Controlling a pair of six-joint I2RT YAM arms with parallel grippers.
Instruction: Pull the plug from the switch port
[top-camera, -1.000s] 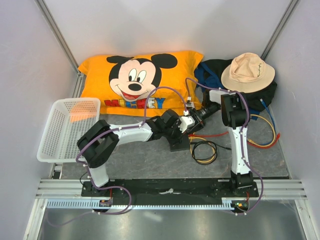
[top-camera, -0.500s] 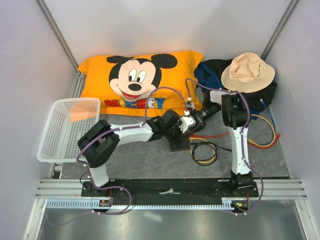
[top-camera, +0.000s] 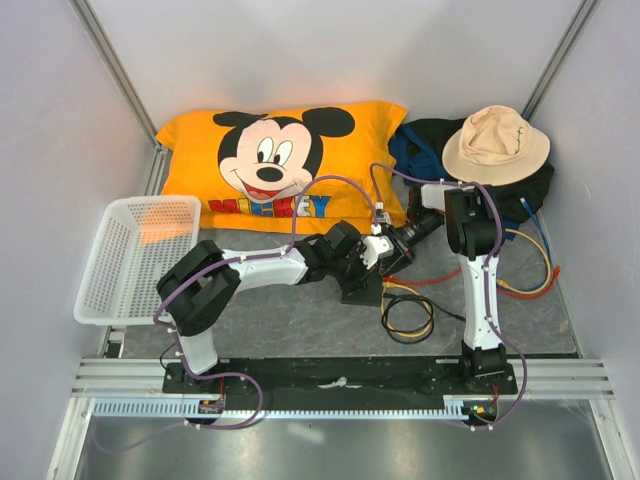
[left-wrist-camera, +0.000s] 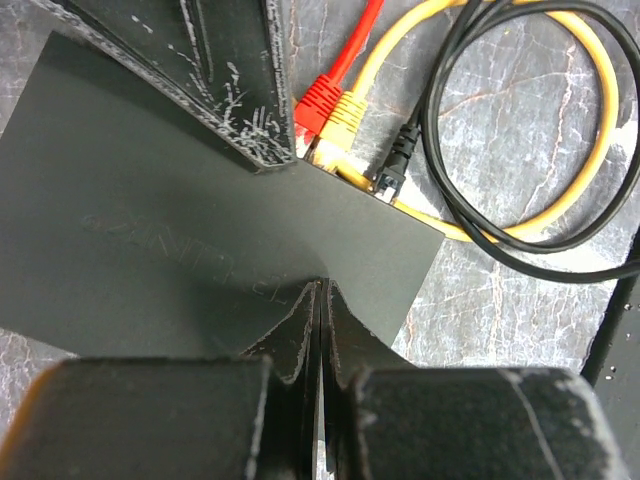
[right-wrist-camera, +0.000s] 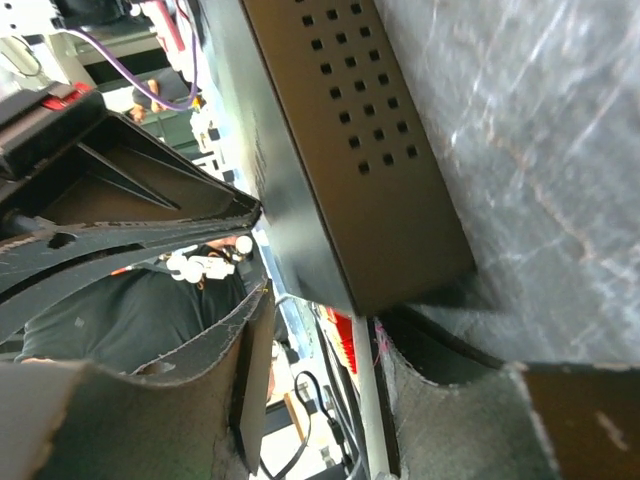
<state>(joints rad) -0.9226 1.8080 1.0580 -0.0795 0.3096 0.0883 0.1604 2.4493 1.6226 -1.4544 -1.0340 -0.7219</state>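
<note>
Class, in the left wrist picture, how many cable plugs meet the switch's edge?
3. Red plug, leftmost; yellow plug touching it; black plug to their right, all at the switch edge. Others may hide under the claw finger crossing that edge.

Switch (top-camera: 362, 290) mostly hidden beneath both wrists in top view; sockets hidden; black cable (left-wrist-camera: 430, 100) loop cut by frame edge.

The switch (top-camera: 358, 290) is set on the table (top-camera: 300, 322), cables (left-wrist-camera: 345, 115) at its right. A pillow (top-camera: 283, 165) is laid behind it, a basket (top-camera: 148, 201) to the left, a hat (top-camera: 495, 142) upon a bag (top-camera: 533, 190) back right.
</note>
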